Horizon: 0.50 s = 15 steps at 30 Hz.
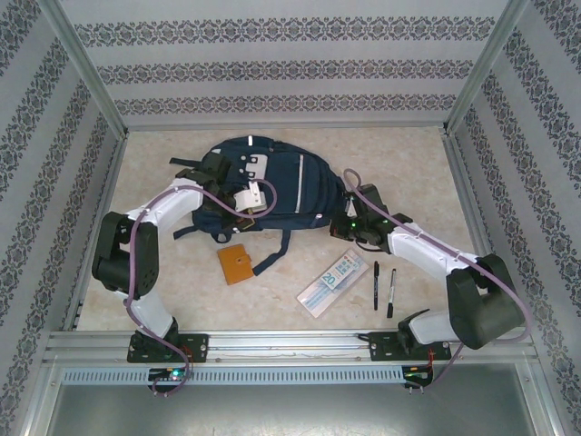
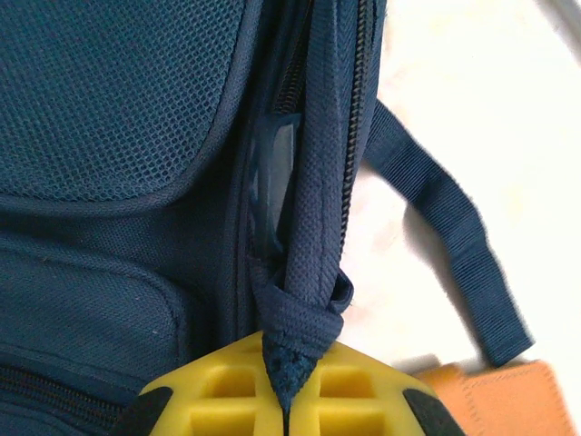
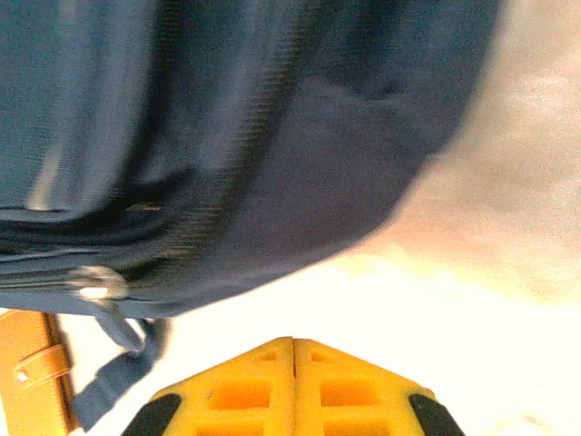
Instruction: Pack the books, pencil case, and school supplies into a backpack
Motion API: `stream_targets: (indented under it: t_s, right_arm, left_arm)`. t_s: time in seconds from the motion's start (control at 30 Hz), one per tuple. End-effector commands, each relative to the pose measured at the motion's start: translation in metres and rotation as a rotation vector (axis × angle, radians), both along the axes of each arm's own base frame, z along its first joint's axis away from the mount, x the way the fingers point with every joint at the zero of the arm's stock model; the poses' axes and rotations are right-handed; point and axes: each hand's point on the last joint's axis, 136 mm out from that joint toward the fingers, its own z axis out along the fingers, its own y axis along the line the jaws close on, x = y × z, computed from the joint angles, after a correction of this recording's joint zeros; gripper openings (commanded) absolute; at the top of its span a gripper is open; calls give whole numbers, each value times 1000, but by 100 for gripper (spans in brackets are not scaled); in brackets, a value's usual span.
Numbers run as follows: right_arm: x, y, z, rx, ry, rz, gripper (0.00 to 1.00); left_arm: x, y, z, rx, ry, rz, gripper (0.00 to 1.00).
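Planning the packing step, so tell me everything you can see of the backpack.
The backpack is navy fabric with mesh panels, white patches, thin white stripes and zip pockets. It lies flat across the far middle of the table, straps trailing toward the near side. The left gripper is shut on a fold of its zipper edge.

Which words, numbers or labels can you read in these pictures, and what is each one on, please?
"20", in teal, at one end of the pencil case.
The fine print beside it on the case is too small to read.
The white patches on the backpack show no legible text.
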Motion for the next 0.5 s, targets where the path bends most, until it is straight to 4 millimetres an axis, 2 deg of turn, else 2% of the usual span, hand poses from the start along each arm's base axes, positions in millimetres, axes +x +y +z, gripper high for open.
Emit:
stream_targets:
  t_s: [0.0,0.1,0.27,0.33,0.37,0.43,0.47]
  right_arm:
    - [-12,0,-7,5,26,52,0]
    - [-17,12,-9,50,45,108,0]
    - [-27,40,-6,128,57,194,0]
    - [-27,46,-3,121,50,212,0]
    - [-27,48,-1,121,40,217,3]
    - [-26,49,3,112,16,222,16]
    - [-25,50,5,104,0,227,17]
  left_arm:
    - [33,8,18,-52,-215,-81,0]
    - [49,10,19,-73,-254,-76,0]
    - [69,10,11,-61,-270,-33,21]
    - [61,6,13,-79,-255,-60,40]
    - [55,2,15,-89,-242,-73,49]
    - [39,-6,19,-101,-225,-109,57]
    - [28,-13,19,-103,-222,-143,59]
